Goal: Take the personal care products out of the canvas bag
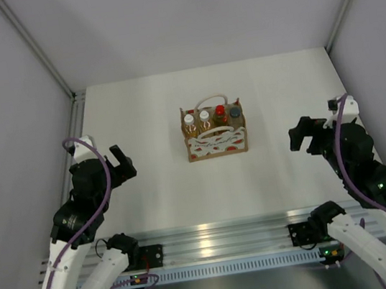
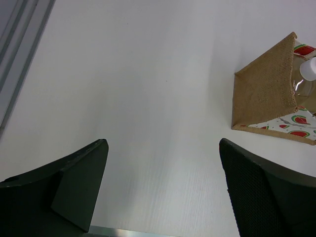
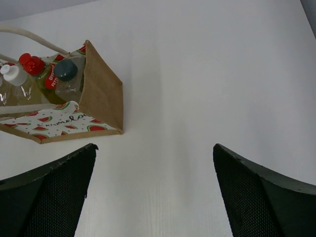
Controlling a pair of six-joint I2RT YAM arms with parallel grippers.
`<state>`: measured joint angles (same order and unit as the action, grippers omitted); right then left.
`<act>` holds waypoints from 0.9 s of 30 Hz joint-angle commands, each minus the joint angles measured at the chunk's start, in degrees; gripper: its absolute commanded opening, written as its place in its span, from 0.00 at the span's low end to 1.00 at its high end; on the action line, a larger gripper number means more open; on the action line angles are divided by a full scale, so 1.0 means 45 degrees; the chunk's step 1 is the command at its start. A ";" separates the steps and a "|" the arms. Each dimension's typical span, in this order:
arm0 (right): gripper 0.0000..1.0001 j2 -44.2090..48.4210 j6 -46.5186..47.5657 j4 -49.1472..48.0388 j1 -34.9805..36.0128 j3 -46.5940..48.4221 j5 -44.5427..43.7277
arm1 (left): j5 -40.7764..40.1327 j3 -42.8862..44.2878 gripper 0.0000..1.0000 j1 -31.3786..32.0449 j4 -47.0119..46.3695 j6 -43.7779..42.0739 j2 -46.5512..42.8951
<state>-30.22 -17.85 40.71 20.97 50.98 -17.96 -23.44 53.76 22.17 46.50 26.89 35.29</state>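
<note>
The canvas bag (image 1: 215, 145) stands upright at the table's middle, its white-and-red patterned front facing me and its white handles up. Inside stand two amber bottles with white caps (image 1: 189, 121) (image 1: 205, 118), a yellow bottle with a red cap (image 1: 220, 113) and a clear bottle with a dark grey cap (image 1: 235, 113). My left gripper (image 1: 125, 163) is open and empty, left of the bag. My right gripper (image 1: 307, 136) is open and empty, to its right. The right wrist view shows the bag (image 3: 101, 93), red cap (image 3: 31, 63) and grey cap (image 3: 65, 70); the left wrist view shows the bag's side (image 2: 264, 91).
Grey walls enclose the white table on the left, right and back. An aluminium rail (image 1: 220, 231) runs along the near edge between the arm bases. A metal frame strip (image 2: 19, 44) borders the table's left side.
</note>
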 commanded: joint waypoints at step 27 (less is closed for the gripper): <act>0.86 -0.7793 0.0137 -0.3812 0.4161 0.3531 0.0049 | 0.2494 -0.0051 0.98 0.0014 -0.0978 0.0118 0.1181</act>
<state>-61.52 -19.18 29.10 34.61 59.77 -10.26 -15.66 53.74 22.17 46.15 27.31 40.73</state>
